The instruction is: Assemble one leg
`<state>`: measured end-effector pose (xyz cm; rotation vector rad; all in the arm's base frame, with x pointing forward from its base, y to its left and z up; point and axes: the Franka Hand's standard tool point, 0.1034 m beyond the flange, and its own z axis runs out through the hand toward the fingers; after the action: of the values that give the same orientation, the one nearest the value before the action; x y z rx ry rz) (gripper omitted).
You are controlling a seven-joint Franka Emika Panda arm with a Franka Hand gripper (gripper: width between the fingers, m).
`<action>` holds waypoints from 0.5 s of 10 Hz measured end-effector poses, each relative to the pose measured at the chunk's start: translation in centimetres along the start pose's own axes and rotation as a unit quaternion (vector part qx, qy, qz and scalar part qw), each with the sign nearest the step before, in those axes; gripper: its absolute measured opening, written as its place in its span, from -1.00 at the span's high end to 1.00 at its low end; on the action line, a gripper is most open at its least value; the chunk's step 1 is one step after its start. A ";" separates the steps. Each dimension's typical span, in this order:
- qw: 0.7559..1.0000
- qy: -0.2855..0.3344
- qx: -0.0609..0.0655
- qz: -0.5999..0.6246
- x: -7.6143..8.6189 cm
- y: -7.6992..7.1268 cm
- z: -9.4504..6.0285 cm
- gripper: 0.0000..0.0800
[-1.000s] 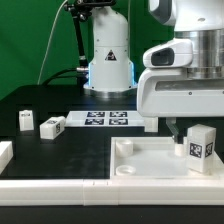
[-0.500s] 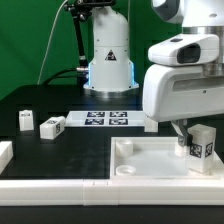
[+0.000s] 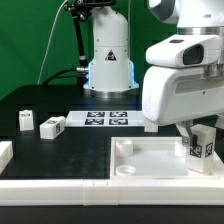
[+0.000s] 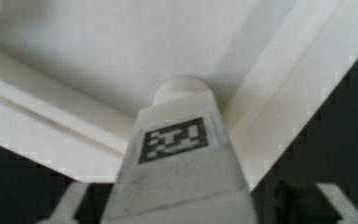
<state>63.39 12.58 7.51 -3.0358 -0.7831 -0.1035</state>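
Note:
My gripper is closing around a leg, a small white block with a black-and-white tag. The leg stands upright in the near right corner of the large white tray-like piece. In the wrist view the leg fills the middle between my fingers, with a corner of the tray-like piece behind it. Two more legs lie on the black table at the exterior view's left.
The marker board lies flat behind the tray-like piece, in front of the robot base. A white part sits at the far left edge. A long white edge runs along the front.
My gripper has turned and closed partway around the leg, which still stands at the tray-like piece's right corner. The other parts have not moved.

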 end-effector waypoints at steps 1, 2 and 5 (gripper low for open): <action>1.000 0.000 0.000 0.000 0.0 0.0 0.0 0.27; 1.000 0.000 0.000 0.003 0.0 0.0 0.0 0.27; 0.997 0.001 0.009 0.081 -0.2 0.3 0.1 0.27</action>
<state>63.35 12.27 7.43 -3.0667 -0.5331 -0.0965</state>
